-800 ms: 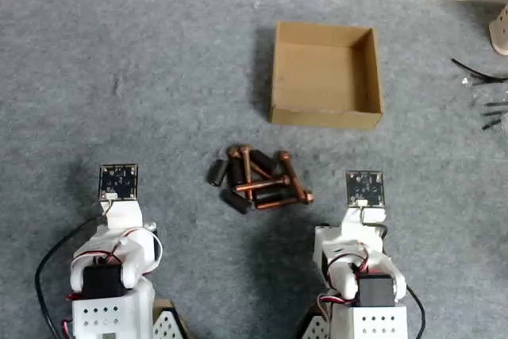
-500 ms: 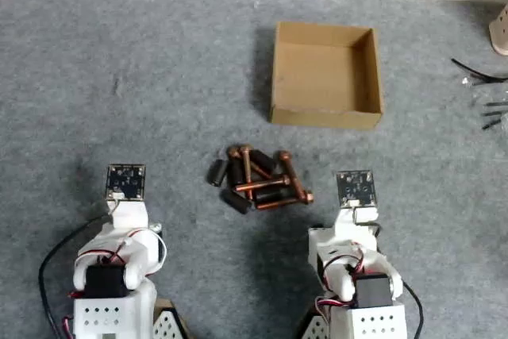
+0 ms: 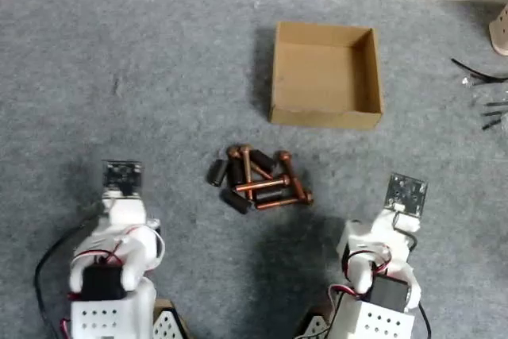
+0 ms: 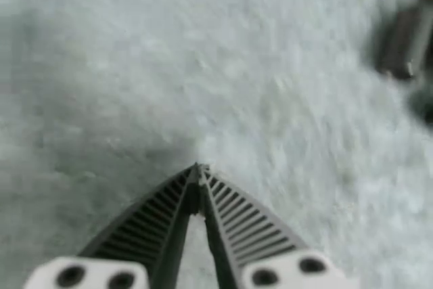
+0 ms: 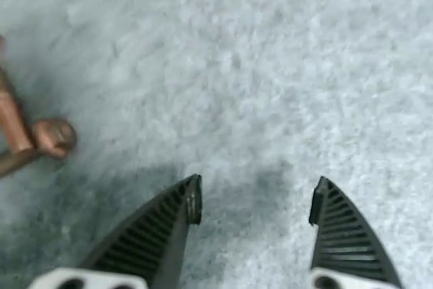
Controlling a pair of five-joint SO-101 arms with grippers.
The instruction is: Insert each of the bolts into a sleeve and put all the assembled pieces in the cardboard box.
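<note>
Bolts (image 3: 262,185) and sleeves (image 3: 217,172) lie heaped mid-tabletop (image 3: 119,61), just near of the box (image 3: 321,117). Left gripper (image 4: 200,169) is closed, left of the heap; right gripper (image 5: 257,197) gapes open, right of it

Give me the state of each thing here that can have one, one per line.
left gripper: shut, empty
right gripper: open, empty
box: upright, open on top, nothing inside
bolts: lying in one heap with the sleeves, outside the box
sleeves: lying on their sides in that heap, outside the box
</note>
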